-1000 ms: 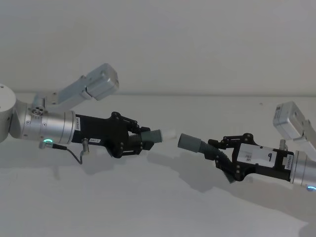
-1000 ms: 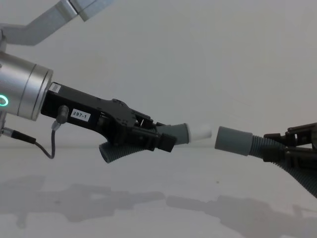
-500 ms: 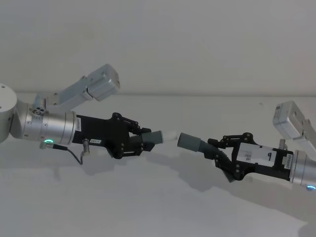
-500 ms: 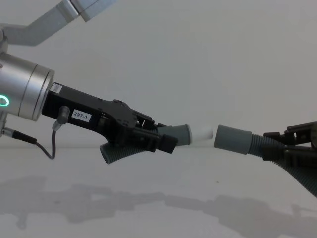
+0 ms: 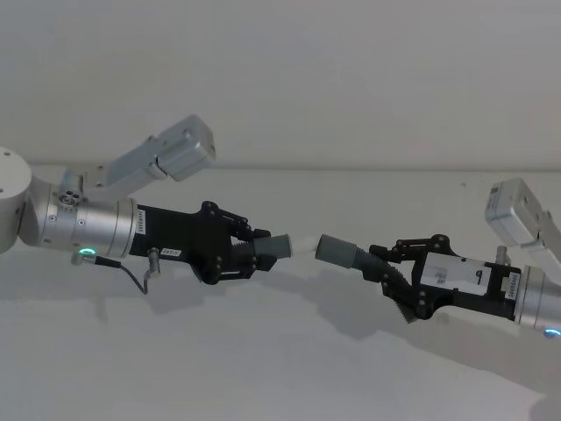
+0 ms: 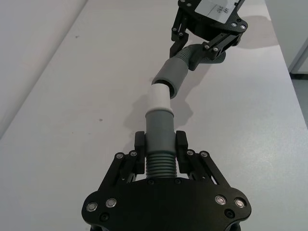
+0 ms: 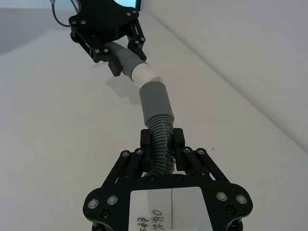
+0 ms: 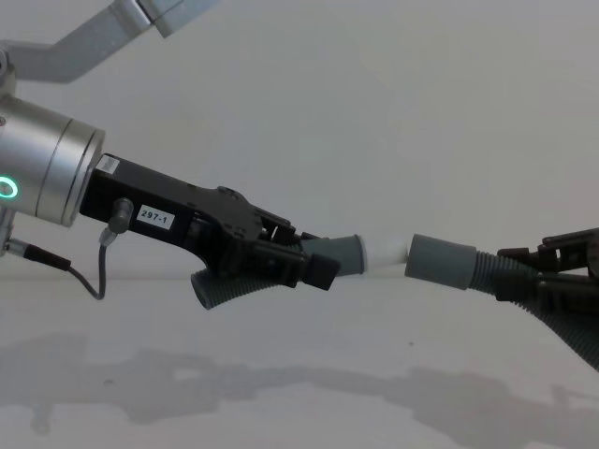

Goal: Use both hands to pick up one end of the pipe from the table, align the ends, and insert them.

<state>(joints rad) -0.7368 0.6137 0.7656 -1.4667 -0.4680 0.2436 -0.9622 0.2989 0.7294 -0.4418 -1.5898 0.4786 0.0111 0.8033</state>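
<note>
A plain white-grey table point(image 5: 263, 368) runs back to a pale wall of nearly the same tone, and above it we hold two pieces of ribbed hose in mid-air, one in each arm.

Our left gripper point(image 5: 254, 252) reaches in from the left on its silver wrist with the green ring light. Its jaws are closed around the rear of the left hose piece's smooth cuff, where it meets the ribs, with the open ribbed end curving down below the jaws in the chest view. Our right gripper point(image 5: 392, 263) reaches in from the right, its jaws clamped on the ribs of the right hose piece point(image 7: 161, 144).

Both pieces are lifted off the table and pointed at each other, so we judge this to be the moment of aligning and starting the insertion. The pale tip point(image 8: 388, 253) of the left piece meets the mouth of the wider grey sleeve point(image 8: 440, 261); the left wrist view suggests it is just entering, though we cannot tell how far.

The two pieces meet at a slight angle, not in one straight line. The next move likely calls for straightening that angle, then pressing the two together along one axis until the pale tip is seated inside the sleeve.
</note>
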